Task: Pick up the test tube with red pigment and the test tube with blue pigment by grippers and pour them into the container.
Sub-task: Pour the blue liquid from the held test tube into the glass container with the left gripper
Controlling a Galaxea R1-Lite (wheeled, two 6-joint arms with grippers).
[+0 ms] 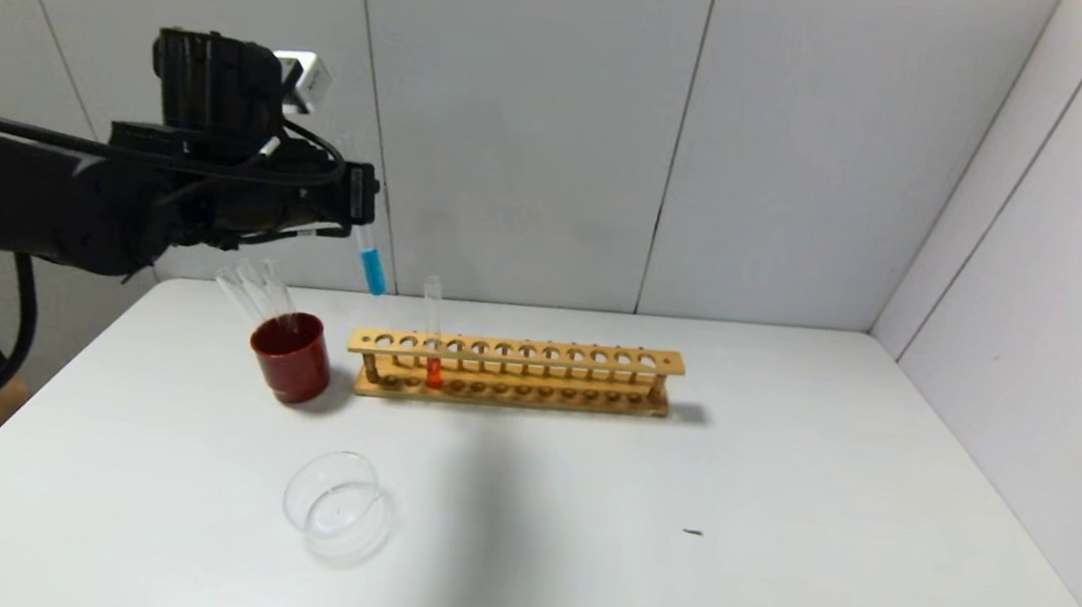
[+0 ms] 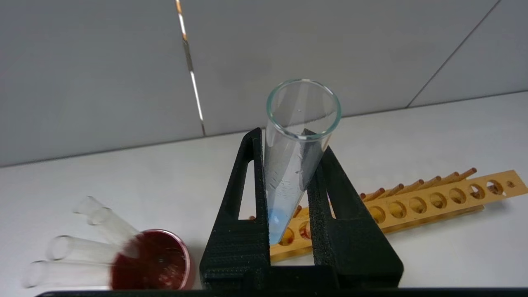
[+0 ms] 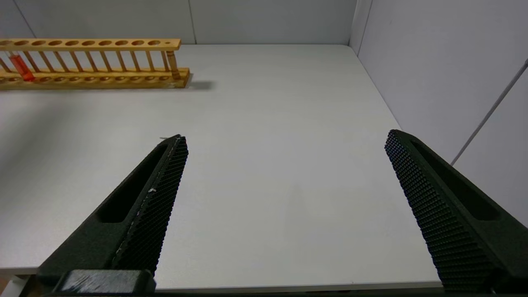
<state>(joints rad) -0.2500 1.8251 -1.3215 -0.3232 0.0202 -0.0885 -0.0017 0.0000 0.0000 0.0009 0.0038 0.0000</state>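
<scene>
My left gripper (image 2: 288, 181) pinches the upright clear glass tube of teal-blue liquid (image 1: 370, 263), mouth up; my right gripper (image 3: 284, 165) gapes.

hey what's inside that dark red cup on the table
Several colourless empty test tubes lean out of the dark red cup, open ends up. Their lower ends are hidden by the cup's wall, as is anything else inside.

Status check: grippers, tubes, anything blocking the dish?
Left gripper shut on blue tube, raised above the rack. Right gripper open, idle. Red tube racked. Dish unobstructed.
</scene>
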